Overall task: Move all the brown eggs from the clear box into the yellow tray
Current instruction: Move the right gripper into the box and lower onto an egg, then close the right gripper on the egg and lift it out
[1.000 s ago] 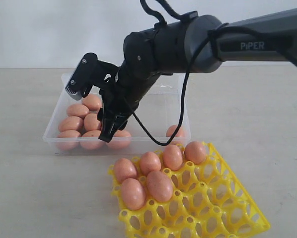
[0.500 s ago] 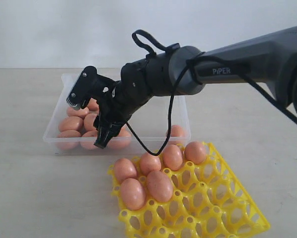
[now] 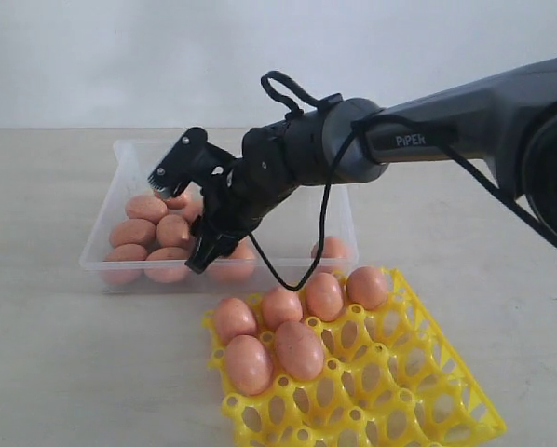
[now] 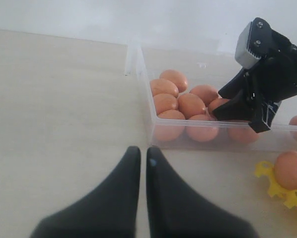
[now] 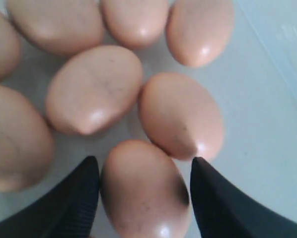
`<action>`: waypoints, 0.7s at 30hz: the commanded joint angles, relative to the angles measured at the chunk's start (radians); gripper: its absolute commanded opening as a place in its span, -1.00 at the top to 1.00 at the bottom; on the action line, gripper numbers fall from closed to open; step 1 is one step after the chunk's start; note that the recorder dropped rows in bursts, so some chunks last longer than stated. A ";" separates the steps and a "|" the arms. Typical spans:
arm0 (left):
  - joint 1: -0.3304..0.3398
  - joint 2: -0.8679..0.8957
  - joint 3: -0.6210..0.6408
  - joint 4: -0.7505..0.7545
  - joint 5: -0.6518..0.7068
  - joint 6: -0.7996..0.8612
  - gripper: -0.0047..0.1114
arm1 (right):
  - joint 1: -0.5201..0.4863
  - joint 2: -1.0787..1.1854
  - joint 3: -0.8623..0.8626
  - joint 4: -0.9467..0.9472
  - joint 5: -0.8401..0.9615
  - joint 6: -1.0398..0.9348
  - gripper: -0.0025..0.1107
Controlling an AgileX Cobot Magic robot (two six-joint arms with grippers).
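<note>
The clear box (image 3: 100, 264) holds several brown eggs (image 3: 146, 207), and one more lies alone at its right end (image 3: 332, 248). My right gripper (image 3: 185, 216) reaches down into the box among the eggs and is open. In the right wrist view its fingers (image 5: 143, 171) straddle one brown egg (image 5: 144, 191), with narrow gaps on both sides. The yellow tray (image 3: 418, 372) in front of the box carries several brown eggs (image 3: 300, 348) in its back cups. My left gripper (image 4: 139, 151) is shut with nothing in it, over bare table short of the clear box (image 4: 144, 99).
The right arm (image 3: 427, 121) stretches in from the right above the tray's far corner. A black cable (image 3: 288, 270) hangs from it down to the box's front wall. The tray's front and right cups are unfilled.
The right gripper has dropped lower into the box and shifted slightly right, ending around one egg. Its jaws stayed equally wide. Some eggs in the box have shifted slightly; the tray has not moved.
</note>
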 commanded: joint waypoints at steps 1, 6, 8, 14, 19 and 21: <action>-0.002 0.004 0.004 0.004 -0.009 0.004 0.85 | -0.053 0.004 0.003 0.001 0.047 0.117 0.08; -0.002 0.004 0.004 0.004 -0.009 0.004 0.85 | -0.066 0.004 0.003 0.001 0.112 0.097 0.08; -0.002 0.004 0.004 0.004 -0.009 0.004 0.85 | -0.066 0.004 0.003 0.001 0.104 0.086 0.08; -0.002 0.004 0.004 0.004 -0.009 0.004 0.85 | -0.066 0.004 0.003 0.001 0.059 0.054 0.27; -0.002 0.004 0.004 0.004 -0.009 0.004 0.85 | -0.066 0.004 0.003 0.001 0.045 0.054 0.90; -0.002 0.004 0.004 0.004 -0.009 0.004 0.85 | -0.066 0.004 0.003 0.001 0.045 0.054 0.96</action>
